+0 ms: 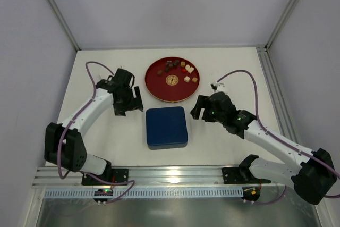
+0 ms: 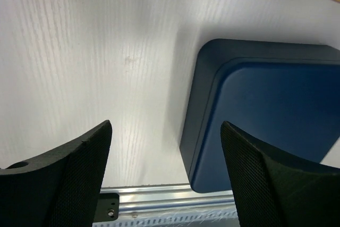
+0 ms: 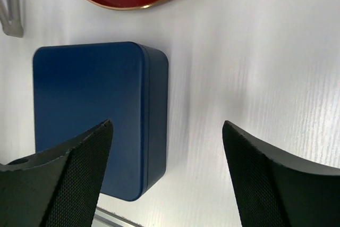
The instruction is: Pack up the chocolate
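Several small pieces of chocolate [image 1: 178, 68], brown, cream and reddish, lie on the far half of a round red plate [image 1: 159, 86] with a gold emblem at its middle. In front of the plate sits a closed dark blue square box [image 1: 167, 126] [image 2: 276, 115] [image 3: 90, 110]. My left gripper [image 1: 129, 103] [image 2: 166, 142] hovers open just left of the box, over its left edge, with nothing between its fingers. My right gripper [image 1: 200, 109] [image 3: 167, 142] hovers open just right of the box, over its right edge, also empty.
The red plate's rim [image 3: 138, 1] shows at the top of the right wrist view. An aluminium rail [image 1: 170, 176] runs along the near table edge. Enclosure walls stand at the back and both sides. A purple cable [image 1: 241, 75] loops off the right arm.
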{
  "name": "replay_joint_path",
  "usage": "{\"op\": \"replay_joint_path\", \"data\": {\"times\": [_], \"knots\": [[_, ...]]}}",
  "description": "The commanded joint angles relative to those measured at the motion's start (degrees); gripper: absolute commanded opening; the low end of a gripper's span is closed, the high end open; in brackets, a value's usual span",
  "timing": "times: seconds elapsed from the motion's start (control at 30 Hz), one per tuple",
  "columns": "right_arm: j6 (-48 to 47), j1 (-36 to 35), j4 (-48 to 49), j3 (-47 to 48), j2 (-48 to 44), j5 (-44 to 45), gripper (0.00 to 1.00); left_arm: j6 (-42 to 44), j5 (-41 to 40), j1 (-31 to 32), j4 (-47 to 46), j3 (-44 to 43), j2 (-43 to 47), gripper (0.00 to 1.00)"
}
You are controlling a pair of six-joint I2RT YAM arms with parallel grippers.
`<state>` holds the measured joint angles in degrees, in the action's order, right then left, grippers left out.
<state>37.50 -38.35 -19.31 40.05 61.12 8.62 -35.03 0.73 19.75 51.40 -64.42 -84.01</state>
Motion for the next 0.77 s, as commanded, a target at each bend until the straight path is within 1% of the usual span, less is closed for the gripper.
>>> {"op": "replay_joint_path", "data": {"times": [0.0,0.03,0.07,0.1,0.23,0.43,0.73], "knots": [[-2.86,0.12,-3.97,4.15,-3.37,2.71,0.85,2.24,-0.91,-0.06,1.87,-3.16,6.92,0.81],[-3.13,0.12,-5.46,5.20,-3.99,3.59,0.88,2.16,0.57,-0.06,1.60,-3.08,7.97,0.82],[-3.65,0.12,-6.26,5.73,-4.60,4.12,0.95,2.15,0.67,-0.06,1.25,-2.99,8.94,0.82],[-4.01,0.12,-7.05,6.26,-5.65,4.90,1.00,2.15,1.02,-0.06,1.25,-2.81,11.12,0.82],[-5.06,0.12,-12.66,10.21,-7.33,8.33,1.00,3.21,1.46,-0.06,1.60,-2.37,16.23,0.83],[-4.80,0.12,-17.51,12.94,-9.79,11.59,1.00,4.09,2.16,-0.06,1.07,-1.14,23.44,0.84],[-4.10,0.12,-19.36,12.68,-12.96,15.45,1.00,4.18,4.10,-0.06,0.64,-1.05,25.82,0.85]]}}
